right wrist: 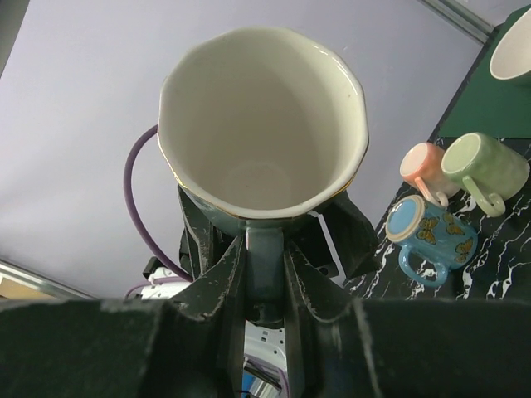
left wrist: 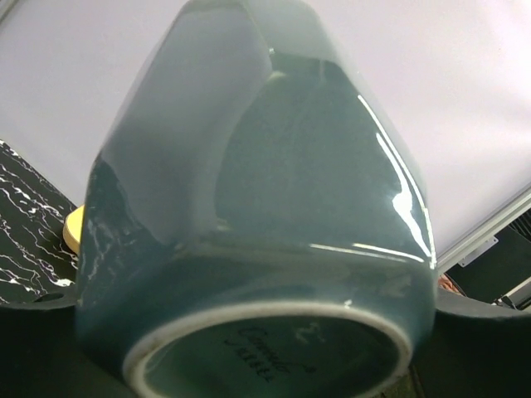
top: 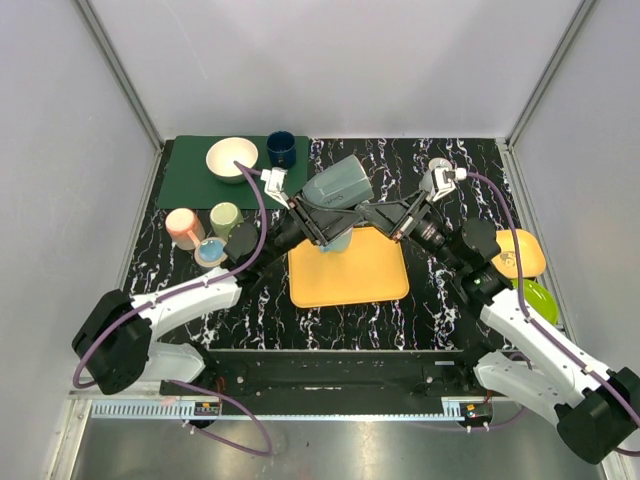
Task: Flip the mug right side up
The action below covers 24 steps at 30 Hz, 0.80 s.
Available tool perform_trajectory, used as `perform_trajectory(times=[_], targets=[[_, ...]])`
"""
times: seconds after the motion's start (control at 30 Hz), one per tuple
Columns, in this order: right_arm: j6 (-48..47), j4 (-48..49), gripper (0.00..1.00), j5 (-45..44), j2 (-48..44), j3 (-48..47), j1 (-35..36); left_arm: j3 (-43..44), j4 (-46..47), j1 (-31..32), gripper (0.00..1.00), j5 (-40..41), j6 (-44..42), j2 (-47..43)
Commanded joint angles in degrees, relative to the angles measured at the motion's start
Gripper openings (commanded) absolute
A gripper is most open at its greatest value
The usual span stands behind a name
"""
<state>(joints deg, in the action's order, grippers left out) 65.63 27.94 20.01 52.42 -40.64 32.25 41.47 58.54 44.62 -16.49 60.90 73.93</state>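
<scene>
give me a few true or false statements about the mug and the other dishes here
1. The teal mug is up in the air above the orange tray. True.
2. The right tool clamps the teal mug by its handle. True.
3. The white bowl sits on the orange tray. False: it sits on the green mat.
4. The left tool holds the butterfly mug. False: that mug stands on the table beside the pink mug, and the left tool is around the teal mug.
</scene>
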Motion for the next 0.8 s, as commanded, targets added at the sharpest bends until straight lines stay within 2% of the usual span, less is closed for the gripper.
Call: perform_trajectory(times=[0.0, 0.17, 0.2, 0.23, 0.27, 0.37, 0.47, 0.6, 0.77], targets=[[-3.22, 1.14, 0.0, 1.53, -1.88, 0.82, 0.36, 3.7, 7.18, -0.15, 0.0, -0.3, -0.53, -2.3], [-2.08, 5.45, 0.0, -0.06, -2.85, 3.29, 0.36, 2.12, 10.88, -0.32, 0.0, 0.93, 3.43, -2.21], [-2.08, 5.72, 0.0, -0.23, -3.11, 3.64, 0.36, 2.03, 10.89, -0.32, 0.03, 1.02, 3.87, -2.39], [-2.34, 5.63, 0.0, -0.32, -3.2, 3.64, 0.27, 1.95, 10.45, -0.32, 0.27, 0.94, 4.39, -2.56], [-2.61, 5.63, 0.0, -0.24, -3.29, 3.55, 0.27, 1.6, 10.28, -0.32, 0.43, 1.11, 4.4, -2.82], [-3.31, 5.37, 0.0, -0.84, -3.73, 3.38, 0.36, 0.63, 8.44, -0.32, 0.67, 1.81, 4.05, -4.49], [-4.27, 4.93, 0.0, -1.11, -4.17, 2.85, 0.27, -0.43, 6.06, -0.24, 0.72, 1.9, 2.38, -6.51], [-4.89, 4.75, 0.0, -1.73, -4.61, 2.23, 0.36, -2.62, 6.93, -0.24, 0.7, 2.08, 2.2, -8.18], [-5.16, 4.93, 0.0, -2.34, -4.87, 1.88, 0.27, -4.3, 7.72, -0.24, 0.56, 1.46, 3.17, -8.36]])
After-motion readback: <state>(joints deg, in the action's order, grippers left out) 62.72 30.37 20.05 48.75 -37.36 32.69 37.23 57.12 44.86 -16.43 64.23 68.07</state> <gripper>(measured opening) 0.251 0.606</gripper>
